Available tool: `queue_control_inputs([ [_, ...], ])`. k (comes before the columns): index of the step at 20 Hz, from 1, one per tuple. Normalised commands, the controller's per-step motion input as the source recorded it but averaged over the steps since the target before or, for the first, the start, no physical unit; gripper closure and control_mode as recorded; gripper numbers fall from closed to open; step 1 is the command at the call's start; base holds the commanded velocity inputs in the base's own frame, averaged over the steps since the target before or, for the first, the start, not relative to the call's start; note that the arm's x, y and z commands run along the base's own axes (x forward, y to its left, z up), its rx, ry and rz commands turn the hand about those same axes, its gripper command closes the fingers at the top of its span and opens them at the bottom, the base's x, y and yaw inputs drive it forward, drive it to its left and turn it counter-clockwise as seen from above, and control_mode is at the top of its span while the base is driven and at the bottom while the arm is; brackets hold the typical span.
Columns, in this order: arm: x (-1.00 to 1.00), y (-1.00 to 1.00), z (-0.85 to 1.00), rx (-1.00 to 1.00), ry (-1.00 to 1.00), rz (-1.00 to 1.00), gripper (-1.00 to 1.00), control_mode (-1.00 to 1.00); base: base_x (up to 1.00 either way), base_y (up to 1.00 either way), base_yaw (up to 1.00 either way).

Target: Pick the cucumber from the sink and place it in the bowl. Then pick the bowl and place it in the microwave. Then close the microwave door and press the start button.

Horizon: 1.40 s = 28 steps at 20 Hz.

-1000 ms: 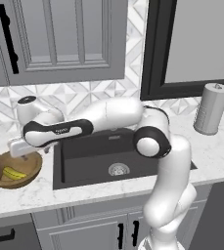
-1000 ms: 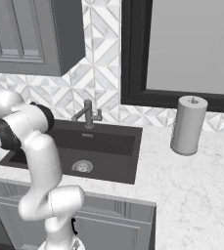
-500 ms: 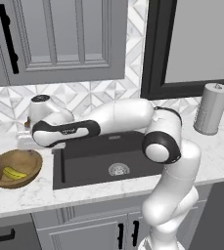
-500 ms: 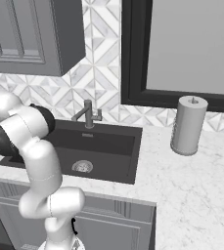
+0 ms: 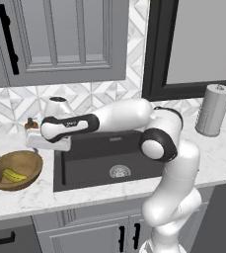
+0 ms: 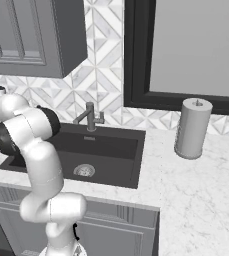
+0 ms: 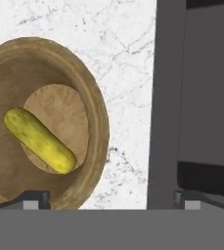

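Note:
The brown wooden bowl (image 5: 16,169) (image 7: 91,102) stands on the marble counter left of the sink (image 5: 109,157) (image 6: 86,150). The small yellow cucumber (image 5: 14,175) (image 7: 39,140) lies loose on the bowl's floor. My gripper (image 5: 46,147) (image 7: 111,199) hangs open and empty above the bowl's right rim and the counter strip beside the sink. One fingertip is over the rim and the other over the dark basin. The microwave and its door are out of view.
A grey paper towel roll (image 5: 213,109) (image 6: 192,127) stands on the counter right of the sink. The faucet (image 6: 89,117) rises behind the basin and a small bottle (image 5: 31,123) sits at the wall. Grey cabinets (image 5: 55,39) hang overhead.
My hand has moved right, from over the bowl toward the sink's left edge, jaws staying open. The cucumber has stayed in the bowl.

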Motion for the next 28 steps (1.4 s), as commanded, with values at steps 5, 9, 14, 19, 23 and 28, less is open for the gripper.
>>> queue_control_inputs([
  [5,0.35,0.11,-0.41,0.00,0.02,0.00,-1.00,-1.00,0.00,0.00,0.00],
  [9,0.32,0.41,-0.24,0.00,0.03,0.00,-1.00,-1.00,0.00,0.00,0.00],
  [14,0.13,0.34,-0.19,-0.01,0.02,0.00,-1.00,-1.00,0.00,0.00,0.00],
  [19,0.04,0.27,-0.32,-0.01,0.02,0.00,-1.00,-1.00,0.00,0.00,0.00],
  [23,0.00,0.01,-0.37,0.00,0.00,0.00,-1.00,-1.00,0.00,0.00,0.00],
  [28,0.00,0.07,-0.31,0.00,0.00,0.00,1.00,-1.00,0.00,0.00,0.00],
])
